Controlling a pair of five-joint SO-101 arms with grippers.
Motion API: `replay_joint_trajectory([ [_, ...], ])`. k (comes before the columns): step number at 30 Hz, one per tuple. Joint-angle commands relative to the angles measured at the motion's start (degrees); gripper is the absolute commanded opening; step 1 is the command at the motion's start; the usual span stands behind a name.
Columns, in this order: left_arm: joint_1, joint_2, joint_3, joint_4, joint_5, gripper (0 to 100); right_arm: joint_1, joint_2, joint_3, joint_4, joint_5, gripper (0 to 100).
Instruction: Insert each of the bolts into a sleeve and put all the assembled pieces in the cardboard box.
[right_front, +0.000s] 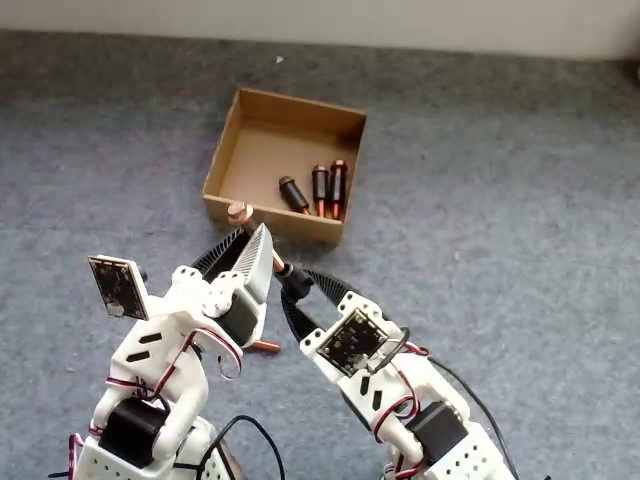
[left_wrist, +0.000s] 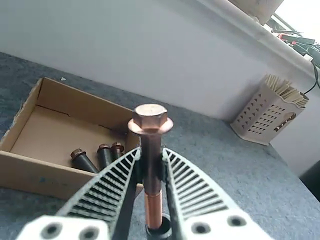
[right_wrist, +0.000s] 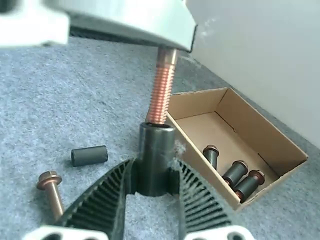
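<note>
Bolt (left_wrist: 151, 170), copper-coloured with a flanged hex head, was pinched at mid-shank by the left gripper (left_wrist: 151, 152). We saw its threaded tip sitting in the mouth of the dark sleeve (right_wrist: 155, 160), which the right gripper (right_wrist: 152, 165) clamped just in front of the cardboard box (right_front: 225, 160), both parts sharing one long axis with the head toward that box. Inside it lay three assembled pieces (right_front: 320, 188) side by side, while a loose sleeve (right_wrist: 90, 155) and a loose bolt (right_wrist: 51, 192) lay on the grey carpet (right_front: 500, 200).
</note>
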Motion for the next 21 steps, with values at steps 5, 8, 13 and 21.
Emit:
replay_joint_trajectory([
  [5,3.0,-0.5,0.0,0.9,-0.4,1,-0.3,-1.1,0.0,-1.6,0.3,0.6],
  [8,5.1,-0.5,0.7,0.9,-0.5,1,-0.3,-1.1,0.1,-1.6,0.4,0.6],
  [13,5.4,-0.5,1.2,0.9,-0.5,1,-0.3,-1.1,0.1,-1.6,0.5,0.6],
  [21,5.5,-0.5,2.1,1.4,-3.3,1,-0.1,-1.1,0.0,-1.6,0.4,0.6],
])
